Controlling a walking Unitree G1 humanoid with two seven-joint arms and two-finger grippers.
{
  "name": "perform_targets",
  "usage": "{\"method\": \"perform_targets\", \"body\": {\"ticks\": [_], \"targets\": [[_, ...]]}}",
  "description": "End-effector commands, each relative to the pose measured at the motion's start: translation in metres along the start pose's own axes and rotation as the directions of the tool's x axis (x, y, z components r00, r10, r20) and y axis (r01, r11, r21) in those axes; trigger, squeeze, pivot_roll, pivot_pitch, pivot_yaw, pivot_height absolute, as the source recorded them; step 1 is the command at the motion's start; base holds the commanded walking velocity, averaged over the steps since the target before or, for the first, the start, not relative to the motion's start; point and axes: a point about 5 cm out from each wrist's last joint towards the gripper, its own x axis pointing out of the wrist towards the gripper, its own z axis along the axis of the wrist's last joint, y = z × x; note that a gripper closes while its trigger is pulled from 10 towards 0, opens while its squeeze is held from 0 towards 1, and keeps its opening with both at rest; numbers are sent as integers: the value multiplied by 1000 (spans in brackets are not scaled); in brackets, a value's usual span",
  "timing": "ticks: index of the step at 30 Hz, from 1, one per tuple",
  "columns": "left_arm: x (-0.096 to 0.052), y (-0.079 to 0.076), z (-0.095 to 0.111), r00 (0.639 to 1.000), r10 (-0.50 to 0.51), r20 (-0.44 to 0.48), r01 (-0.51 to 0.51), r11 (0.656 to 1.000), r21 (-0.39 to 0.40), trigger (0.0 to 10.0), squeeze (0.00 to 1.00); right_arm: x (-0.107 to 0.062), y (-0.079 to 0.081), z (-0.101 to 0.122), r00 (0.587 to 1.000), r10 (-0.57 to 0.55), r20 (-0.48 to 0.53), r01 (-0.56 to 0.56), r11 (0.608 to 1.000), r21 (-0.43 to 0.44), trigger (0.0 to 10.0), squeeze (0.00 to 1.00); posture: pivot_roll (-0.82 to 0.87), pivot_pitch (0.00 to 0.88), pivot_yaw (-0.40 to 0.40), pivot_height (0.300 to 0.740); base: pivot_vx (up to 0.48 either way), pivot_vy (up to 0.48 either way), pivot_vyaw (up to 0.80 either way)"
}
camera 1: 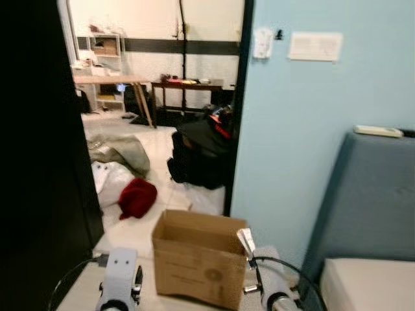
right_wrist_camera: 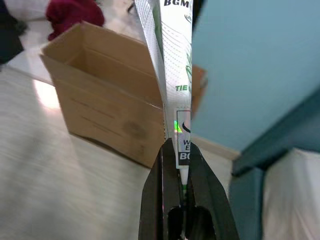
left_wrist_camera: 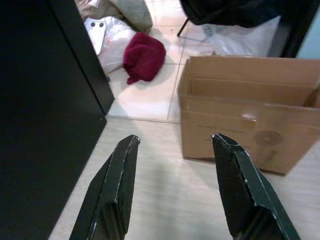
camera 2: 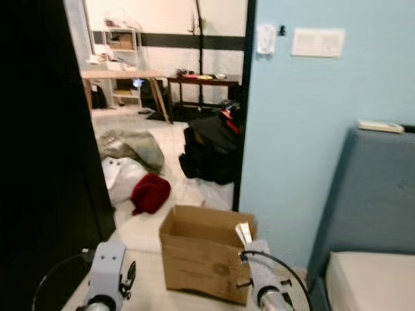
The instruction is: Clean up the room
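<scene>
Cardboard box (camera 1: 194, 259) sitting open-topped on floor by doorway as trash bin; right gripper (right_wrist_camera: 179, 165) clenching flat packet (right_wrist_camera: 172, 60) beside its rim for dropping; left gripper (left_wrist_camera: 175, 142) hanging released.

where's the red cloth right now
The red cloth lies crumpled on the tiled floor past the doorway, left of centre in the head views, against a white bag and just beyond the open cardboard box.

Matt brown cardboard box (camera 1: 198, 258), glossy printed paper packet (right_wrist_camera: 176, 60), soft red cloth (left_wrist_camera: 144, 56), smooth pale floor (left_wrist_camera: 165, 200).
</scene>
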Motion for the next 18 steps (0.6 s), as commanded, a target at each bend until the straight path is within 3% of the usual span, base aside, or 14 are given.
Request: {"method": "perform_targets", "body": {"ticks": [1,13,18], "targets": [[0,2,0,1000,3,-1,-3,1000,0,10000,0,-1,1,-4,1000,-3,-15,3,1000,19,10000,0,-11,44,-37,740,386,0,0],[0,1,0,1000,-4,-3,4,1000,1,10000,0,-2,3,-4,1000,12,-8,-11,998,61,10000,0,-11,37,-35,740,386,0,0],[-1,2,-1,1000,-4,-3,4,1000,3,10000,0,-3,4,-5,1000,27,-9,-26,998,56,10000,0,-13,38,-34,740,371,0,-800]]}}
